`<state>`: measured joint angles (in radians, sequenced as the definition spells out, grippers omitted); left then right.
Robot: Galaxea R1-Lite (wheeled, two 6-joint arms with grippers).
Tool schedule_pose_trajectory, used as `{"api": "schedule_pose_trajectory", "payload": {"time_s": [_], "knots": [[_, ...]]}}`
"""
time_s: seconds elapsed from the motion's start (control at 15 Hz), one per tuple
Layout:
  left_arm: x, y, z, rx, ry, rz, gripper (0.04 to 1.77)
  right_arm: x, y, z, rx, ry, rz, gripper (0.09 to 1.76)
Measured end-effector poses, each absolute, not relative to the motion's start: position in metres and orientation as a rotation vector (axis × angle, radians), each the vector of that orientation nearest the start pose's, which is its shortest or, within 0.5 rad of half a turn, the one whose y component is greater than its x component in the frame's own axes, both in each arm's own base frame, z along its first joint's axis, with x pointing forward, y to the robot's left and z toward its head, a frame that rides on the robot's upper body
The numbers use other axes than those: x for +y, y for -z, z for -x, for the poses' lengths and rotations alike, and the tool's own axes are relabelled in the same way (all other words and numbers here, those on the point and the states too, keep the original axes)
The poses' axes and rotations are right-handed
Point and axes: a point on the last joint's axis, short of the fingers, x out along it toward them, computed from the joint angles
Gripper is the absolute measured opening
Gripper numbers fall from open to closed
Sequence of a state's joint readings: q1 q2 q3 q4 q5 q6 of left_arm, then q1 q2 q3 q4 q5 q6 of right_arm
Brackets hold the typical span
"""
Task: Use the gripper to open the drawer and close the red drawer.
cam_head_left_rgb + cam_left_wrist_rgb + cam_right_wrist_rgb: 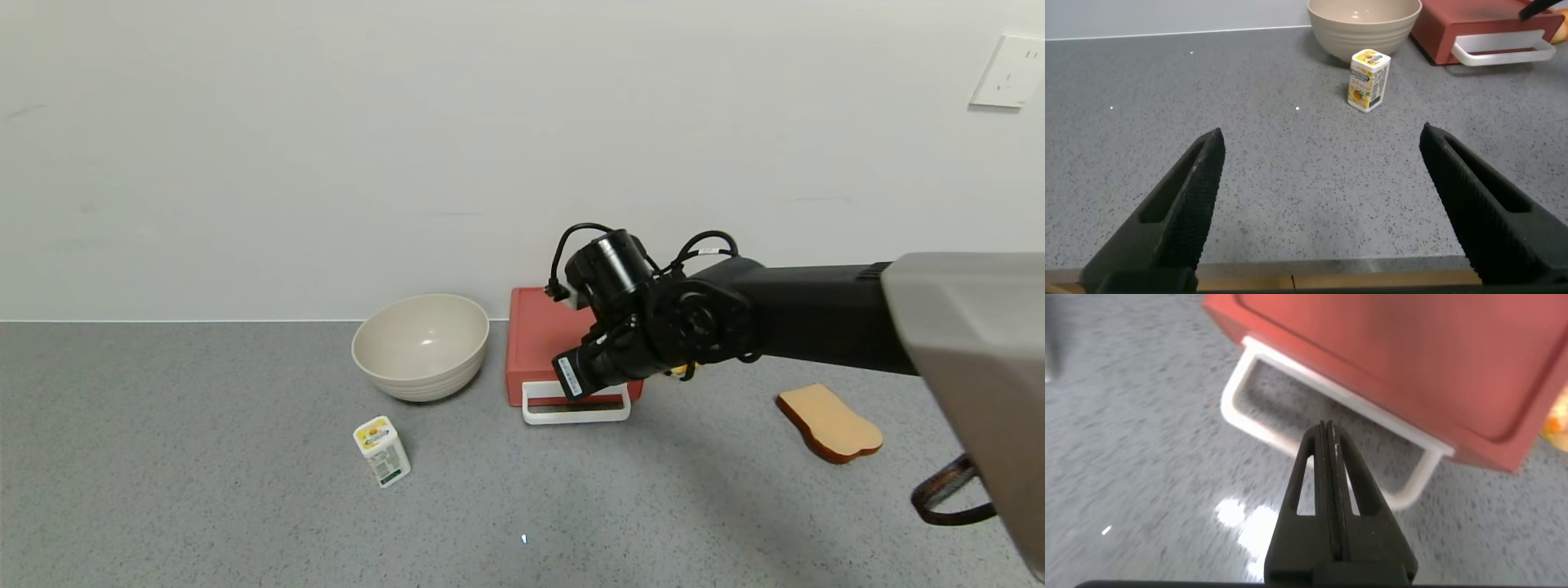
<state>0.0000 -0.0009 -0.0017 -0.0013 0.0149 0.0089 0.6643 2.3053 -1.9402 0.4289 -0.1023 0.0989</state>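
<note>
The salmon-red drawer [539, 335] lies flat by the back wall, right of the bowl, with its white loop handle [575, 415] facing me. Its tray looks pushed in. My right arm reaches over it from the right, its black wrist [629, 327] above the box. My right gripper [1328, 426] is shut on nothing, its tip hanging over the inside of the handle loop [1266, 416], close to the drawer front [1396, 351]. My left gripper [1323, 139] is open and empty above the table's front edge, far from the drawer [1454, 24].
A beige bowl [420, 345] stands left of the drawer. A small white carton [381, 451] stands in front of the bowl. A toast slice [829, 422] lies at the right. A small yellow thing [678, 370] shows beside the drawer's right end. The wall is close behind.
</note>
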Motion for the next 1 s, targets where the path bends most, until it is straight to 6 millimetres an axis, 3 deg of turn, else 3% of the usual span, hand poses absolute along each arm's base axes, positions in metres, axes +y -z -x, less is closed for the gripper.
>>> {"api": "schedule_pose_trajectory", "payload": {"time_s": [0.2, 0.6, 0.8, 1.0], "knots": [[0.000, -0.076, 0.023, -0.004, -0.015, -0.009, 1.72, 0.262, -0.201, -0.339, 0.733, -0.542, 0.197, 0.12], [0.000, -0.076, 0.023, -0.004, -0.015, -0.011, 1.72, 0.178, -0.275, -0.258, 0.621, -0.554, 0.188, 0.12], [0.000, -0.076, 0.023, -0.003, -0.015, -0.011, 1.72, 0.136, -0.283, -0.220, 0.604, -0.522, 0.163, 0.12], [0.000, -0.076, 0.023, 0.001, -0.014, -0.009, 1.72, 0.107, -0.274, -0.200, 0.553, -0.546, 0.098, 0.12]]}}
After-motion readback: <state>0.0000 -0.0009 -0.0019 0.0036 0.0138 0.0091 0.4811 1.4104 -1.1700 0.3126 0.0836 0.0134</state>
